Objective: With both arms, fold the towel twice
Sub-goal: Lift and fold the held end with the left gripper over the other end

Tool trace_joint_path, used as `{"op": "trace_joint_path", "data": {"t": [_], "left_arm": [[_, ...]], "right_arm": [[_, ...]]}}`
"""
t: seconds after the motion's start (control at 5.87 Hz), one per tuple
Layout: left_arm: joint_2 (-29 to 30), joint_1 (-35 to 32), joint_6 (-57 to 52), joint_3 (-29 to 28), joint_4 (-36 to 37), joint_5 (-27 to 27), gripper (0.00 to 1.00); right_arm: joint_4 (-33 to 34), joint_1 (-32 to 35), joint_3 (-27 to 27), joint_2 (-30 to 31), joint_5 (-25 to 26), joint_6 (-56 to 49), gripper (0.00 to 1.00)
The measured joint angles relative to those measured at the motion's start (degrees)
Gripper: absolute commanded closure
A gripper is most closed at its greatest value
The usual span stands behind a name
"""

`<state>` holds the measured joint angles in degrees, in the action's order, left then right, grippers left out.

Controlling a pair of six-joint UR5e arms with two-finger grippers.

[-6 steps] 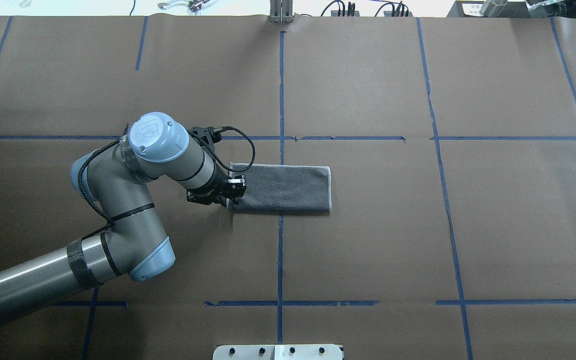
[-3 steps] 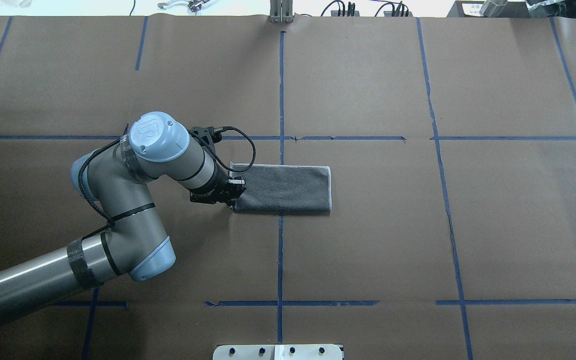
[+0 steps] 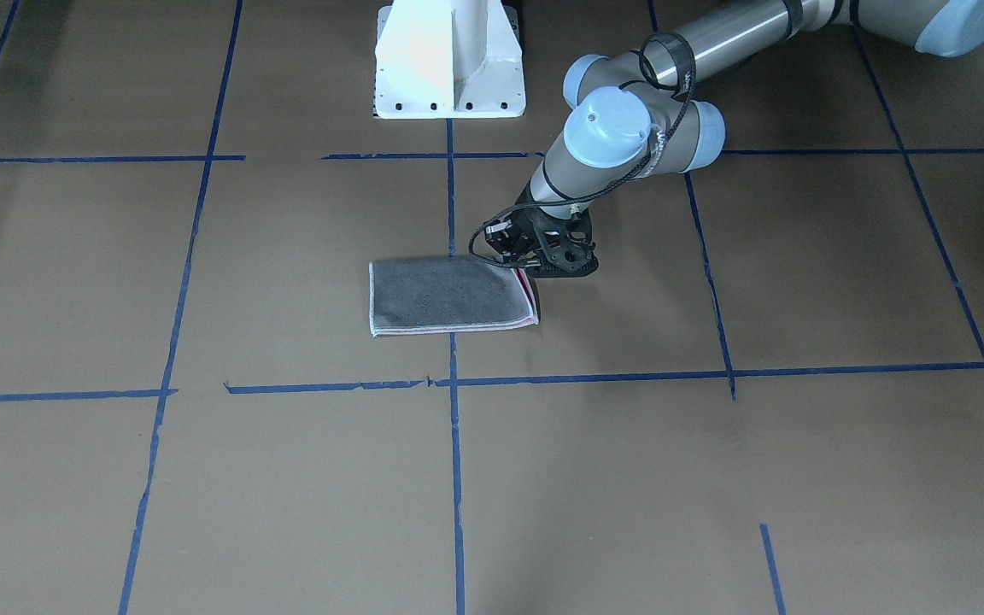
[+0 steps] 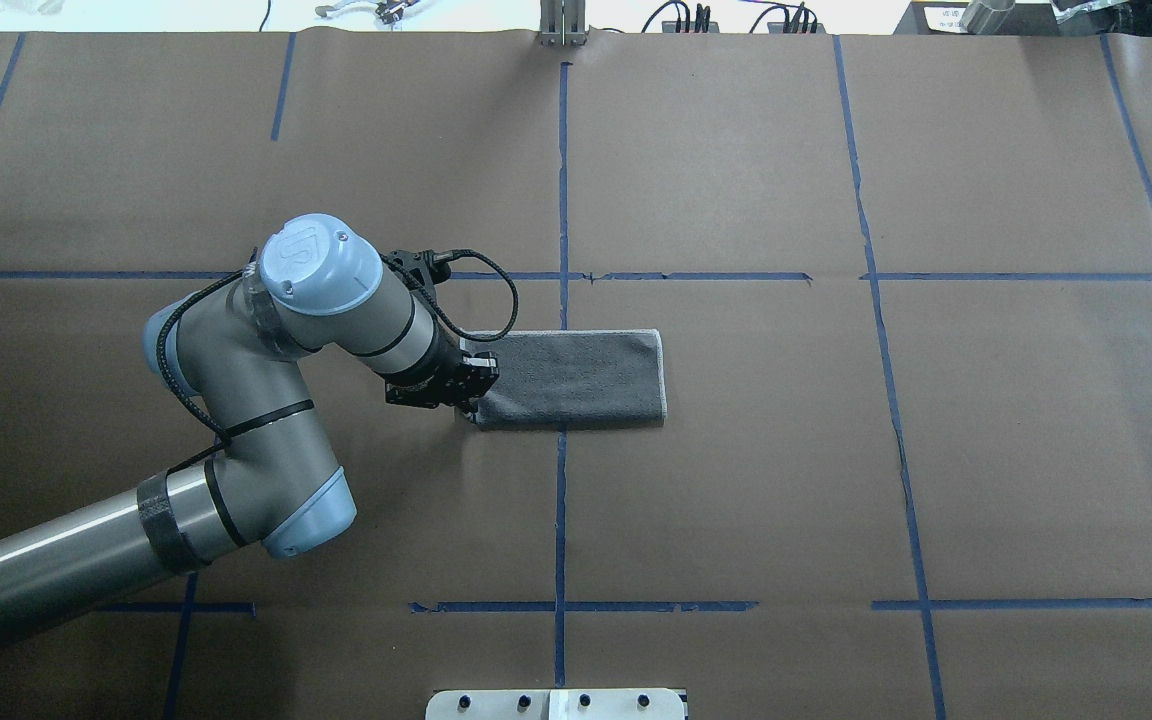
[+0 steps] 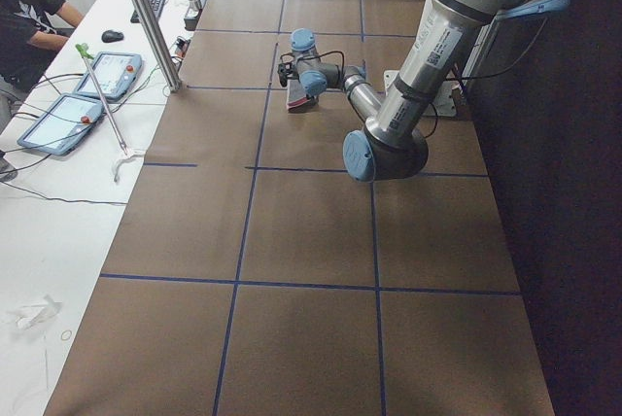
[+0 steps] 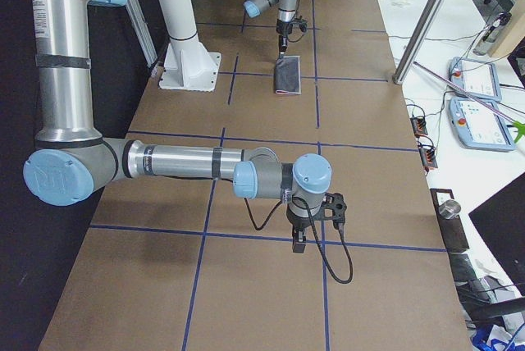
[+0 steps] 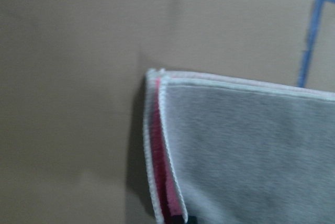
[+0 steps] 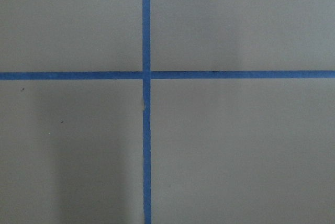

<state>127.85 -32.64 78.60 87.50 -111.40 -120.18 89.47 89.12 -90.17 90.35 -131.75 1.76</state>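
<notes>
The towel (image 4: 576,380) lies folded into a grey rectangle with a whitish border near the table's middle, also in the front view (image 3: 445,295). My left gripper (image 4: 471,392) is shut on its left short end, near the front corner, and that end is raised a little. The front view shows the left gripper (image 3: 530,266) at the lifted edge, with pink showing between the layers. The left wrist view shows the towel's corner (image 7: 251,150) with its pink inner face. My right gripper (image 6: 299,244) hangs over bare paper far from the towel; it is open.
Brown paper with blue tape lines (image 4: 561,200) covers the table. The white pedestal base (image 3: 449,60) stands at the robot's side. A metal pole (image 5: 146,17), tablets and a seated operator (image 5: 24,8) are beyond the table's far edge.
My left gripper has moved slightly right with the towel's left end, which has lifted a little.
</notes>
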Motion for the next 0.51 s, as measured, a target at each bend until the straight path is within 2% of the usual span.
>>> {"op": "trace_joint_path", "data": {"t": [0.51], "left_arm": [[8.39, 0.94, -7.92, -1.83, 7.5, 4.57, 1.0]], "right_arm": [[0.0, 0.0, -0.07, 0.1, 0.0, 0.0, 0.0]]}}
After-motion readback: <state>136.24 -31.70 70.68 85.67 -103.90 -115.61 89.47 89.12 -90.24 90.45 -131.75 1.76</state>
